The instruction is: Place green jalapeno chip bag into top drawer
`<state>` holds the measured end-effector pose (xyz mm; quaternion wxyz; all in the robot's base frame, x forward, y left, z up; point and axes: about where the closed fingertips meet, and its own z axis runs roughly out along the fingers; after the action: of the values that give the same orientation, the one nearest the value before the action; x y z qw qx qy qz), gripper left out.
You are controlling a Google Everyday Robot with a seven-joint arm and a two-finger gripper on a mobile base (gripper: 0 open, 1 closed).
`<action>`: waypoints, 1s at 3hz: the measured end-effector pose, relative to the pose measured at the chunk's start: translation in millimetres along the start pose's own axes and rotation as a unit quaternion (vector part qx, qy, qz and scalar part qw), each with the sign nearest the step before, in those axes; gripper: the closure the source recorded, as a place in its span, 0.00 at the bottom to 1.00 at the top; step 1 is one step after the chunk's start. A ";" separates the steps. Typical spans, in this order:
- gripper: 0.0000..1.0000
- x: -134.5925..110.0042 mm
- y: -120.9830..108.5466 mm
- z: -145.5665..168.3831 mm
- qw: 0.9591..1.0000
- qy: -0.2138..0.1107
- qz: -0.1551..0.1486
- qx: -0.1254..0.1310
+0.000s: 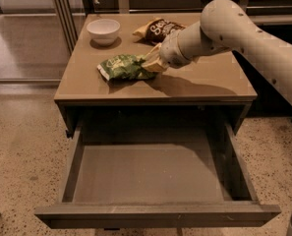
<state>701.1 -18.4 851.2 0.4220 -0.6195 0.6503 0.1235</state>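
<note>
The green jalapeno chip bag (122,67) is a small crinkled green bag at the middle left of the tabletop (209,82). My gripper (153,63) reaches in from the right, and its tan fingers (155,58) are closed on the bag's right end. The bag sits at or just above the table surface, with a shadow under it. The top drawer (150,173) is pulled wide open below the table's front edge, and its flat grey bottom is bare.
A white bowl (103,30) stands at the back left of the table. A dark brown and yellow chip bag (158,28) lies at the back middle, just behind my wrist. A glass partition and speckled floor are to the left.
</note>
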 end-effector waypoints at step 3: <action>1.00 -42.3 83.1 -67.4 0.993 -0.032 -0.052 -0.099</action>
<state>593.5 -18.0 892.1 0.3853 -0.6869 0.5880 0.1844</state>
